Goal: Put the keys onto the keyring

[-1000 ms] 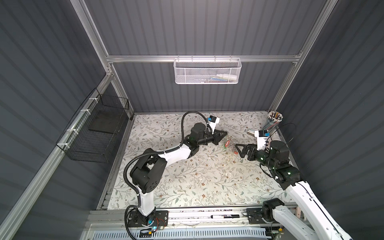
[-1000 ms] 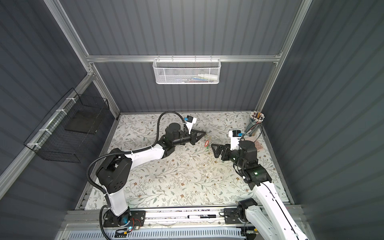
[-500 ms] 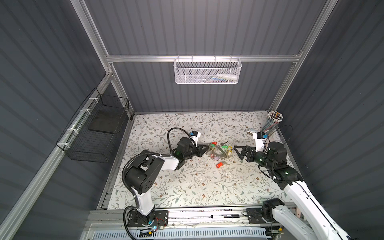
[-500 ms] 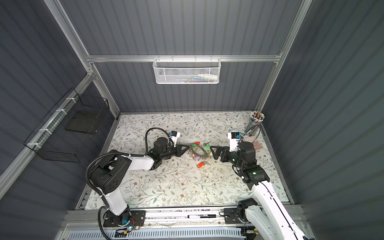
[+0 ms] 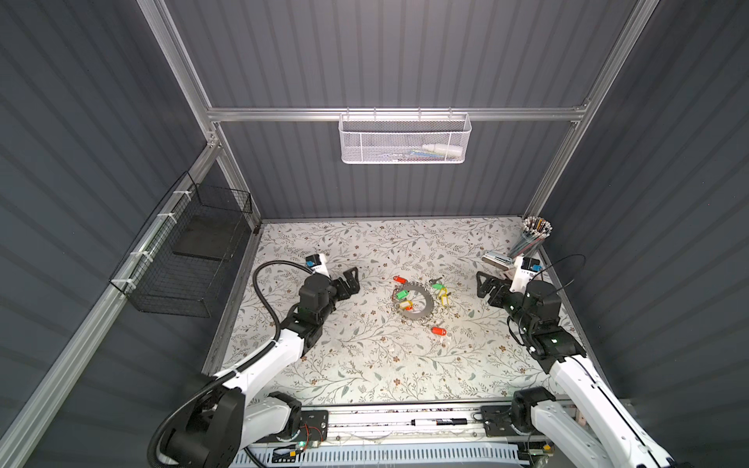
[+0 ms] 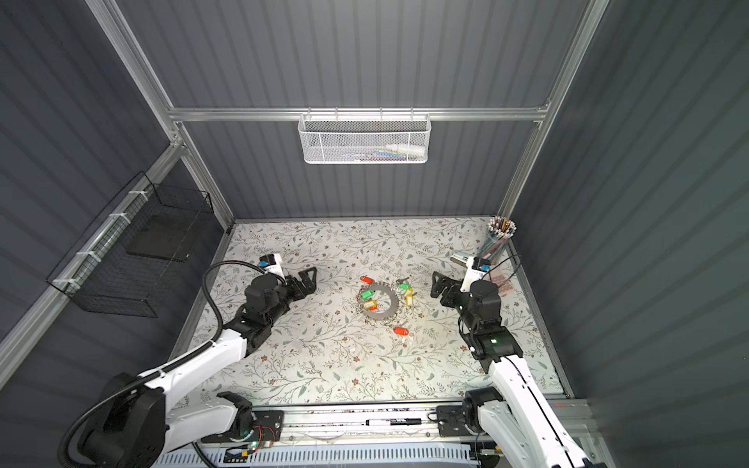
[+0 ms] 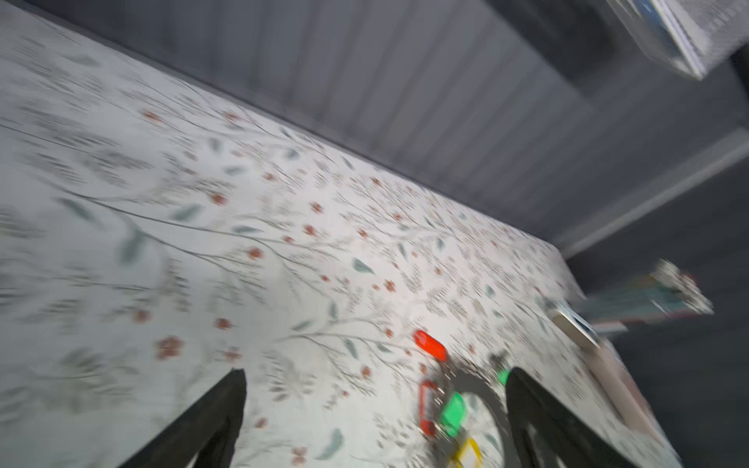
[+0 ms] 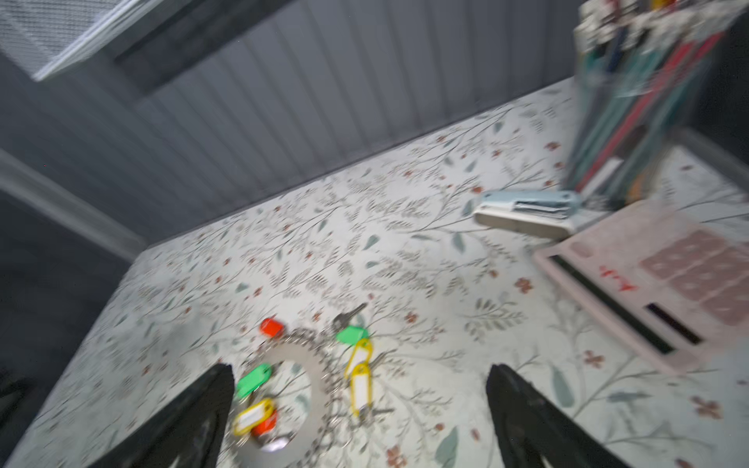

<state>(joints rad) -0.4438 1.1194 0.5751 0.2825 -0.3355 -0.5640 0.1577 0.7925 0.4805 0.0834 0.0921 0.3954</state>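
Near the middle of the desk (image 5: 364, 364), the keyring (image 5: 412, 302) lies flat among the keys (image 5: 444, 299); left gripper (image 5: 353, 281) and right gripper (image 5: 484, 288) flank it, spread wide, holding nothing.

Keyring (image 5: 418, 316) (image 6: 383, 317): flat grey metal hoop, fringed with small silver split rings, lying flat near the middle of the worktop (image 5: 364, 352).

Keys (image 5: 435, 280): silver, with oblong plastic tags, all lying flat.
- Over the hoop's left part: a green tag (image 5: 402, 293) with a yellow tag (image 5: 406, 304) just nearer.
- Just beyond the far-left rim: a red tag (image 5: 399, 279).
- Right of the hoop: a second green tag (image 8: 352, 334) with a bare key blade beyond it, and two yellow tags (image 8: 360, 385) end to end.
- Near side, just beside the split rings: a second red tag (image 5: 439, 331).

Attachment of each key to the rings cannot be told.
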